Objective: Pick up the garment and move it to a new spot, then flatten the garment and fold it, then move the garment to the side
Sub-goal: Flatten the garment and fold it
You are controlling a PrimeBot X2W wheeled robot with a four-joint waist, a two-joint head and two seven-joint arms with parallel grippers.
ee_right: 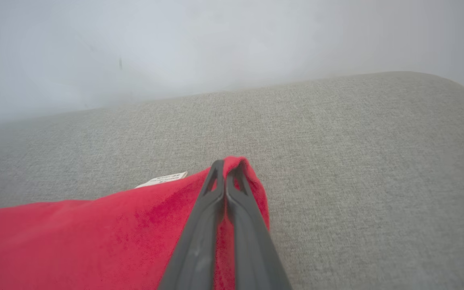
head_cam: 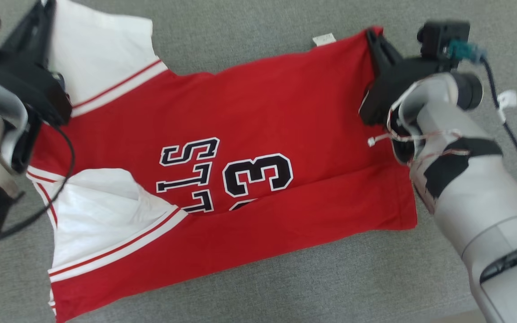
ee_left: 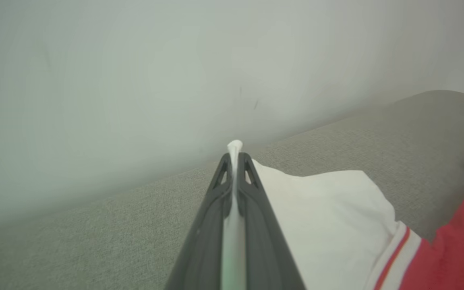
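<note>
Firmly clenched, the left hand [ee_left: 235,159] pinches a fold of white fabric between its two dark fingers, and a tuft of it protrudes past the fingertips. This fabric belongs to the upper white sleeve [ee_left: 328,209] of the jersey [head_cam: 258,112]. The right hand [ee_right: 226,171] is likewise closed, grasping the far right corner of the red hem [ee_right: 258,193], which bunches around its fingertips. Between the two hands the jersey lies spread on the grey upholstered surface [head_cam: 285,278], collar end toward the robot's left and hem toward its right. Striped trim [head_cam: 119,87] in red and white joins each sleeve to the red body. Black, white-edged lettering [head_cam: 189,172] and a numeral 3 [head_cam: 258,174] run sideways across the chest, partly hidden under a fold of red fabric along the near edge. The second white sleeve [head_cam: 106,211] rests flat at the lower left. A small white label [head_cam: 324,39] projects from the far edge, near the right hand. A pale wall [ee_left: 115,80] rises behind the surface.
</note>
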